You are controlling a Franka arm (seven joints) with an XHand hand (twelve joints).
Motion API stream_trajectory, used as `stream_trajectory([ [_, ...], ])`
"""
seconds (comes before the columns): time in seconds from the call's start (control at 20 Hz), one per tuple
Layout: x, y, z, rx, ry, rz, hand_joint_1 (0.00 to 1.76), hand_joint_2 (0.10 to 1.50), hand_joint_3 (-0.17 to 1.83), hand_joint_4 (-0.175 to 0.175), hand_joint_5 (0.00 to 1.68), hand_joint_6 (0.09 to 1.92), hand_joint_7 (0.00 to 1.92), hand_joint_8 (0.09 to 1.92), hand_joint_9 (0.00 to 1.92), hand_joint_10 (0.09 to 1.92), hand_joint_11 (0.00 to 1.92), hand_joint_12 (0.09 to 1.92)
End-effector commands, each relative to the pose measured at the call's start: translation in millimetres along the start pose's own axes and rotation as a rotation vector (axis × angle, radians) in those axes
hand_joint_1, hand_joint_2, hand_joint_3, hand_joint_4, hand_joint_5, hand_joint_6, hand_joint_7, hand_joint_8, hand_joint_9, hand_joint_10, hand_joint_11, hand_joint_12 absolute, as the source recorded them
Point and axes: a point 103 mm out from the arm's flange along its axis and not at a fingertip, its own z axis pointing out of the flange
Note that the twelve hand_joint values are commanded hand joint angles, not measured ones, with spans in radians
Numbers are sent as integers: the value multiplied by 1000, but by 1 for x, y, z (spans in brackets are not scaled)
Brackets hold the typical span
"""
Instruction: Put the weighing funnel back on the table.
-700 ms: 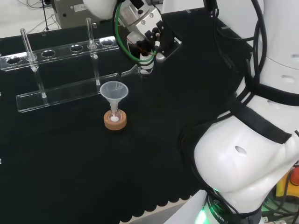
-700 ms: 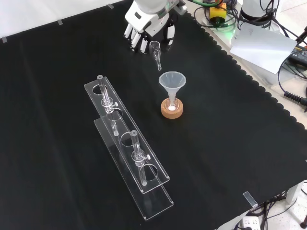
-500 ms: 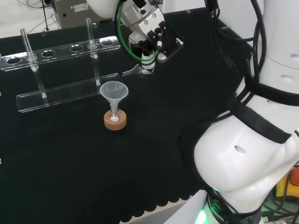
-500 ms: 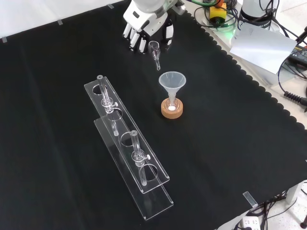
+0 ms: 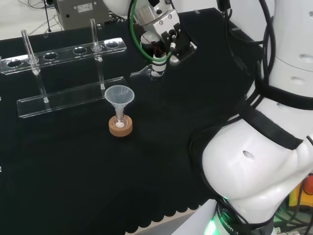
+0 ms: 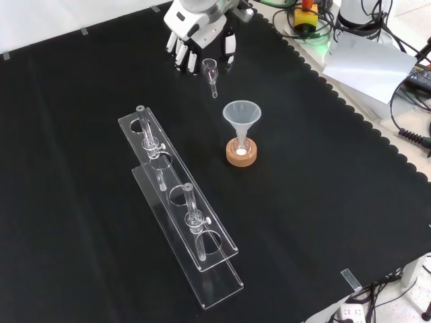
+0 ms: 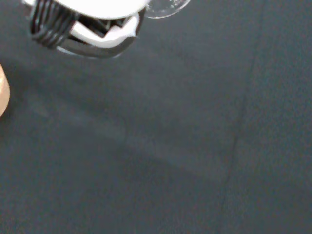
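Here the black cloth (image 6: 323, 202) bears a clear two-tier rack (image 6: 214, 272) with two glass tubes (image 6: 192, 208) upright in it. At the front view's top, the hand (image 6: 192, 27) pinches the weighing funnel (image 6: 210, 69) between curled fingers and thumb. Below it in that view, the funnel (image 6: 242, 113) stands mouth up, its stem in a small flask (image 6: 242, 147) on a cork ring (image 6: 242, 160). A little white matter lies in the flask. The weighing funnel's long axis runs from the hand toward the funnel, mouth by the fingertips, short stem aimed downward. Its tip hangs clear of the cloth.
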Motion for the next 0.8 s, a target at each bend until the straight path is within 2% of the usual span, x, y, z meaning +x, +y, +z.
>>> stream_trajectory([
  [0.05,-8,10,4,-10,15,7,1094,624,849,175,1138,998,619,606,920,407,646,1182],
  [0.4,-5,24,8,-6,11,5,1094,625,848,175,1138,998,619,607,921,406,647,1182],
  [0.5,-8,35,13,7,21,-4,1094,625,847,175,1138,998,619,607,921,406,647,1182],
  [0.65,-8,46,20,-17,10,1,1094,625,847,175,1137,999,619,607,921,406,647,1182],
  [0.8,-10,52,24,-11,22,-4,1094,625,846,175,1137,999,620,608,922,406,648,1182],
])
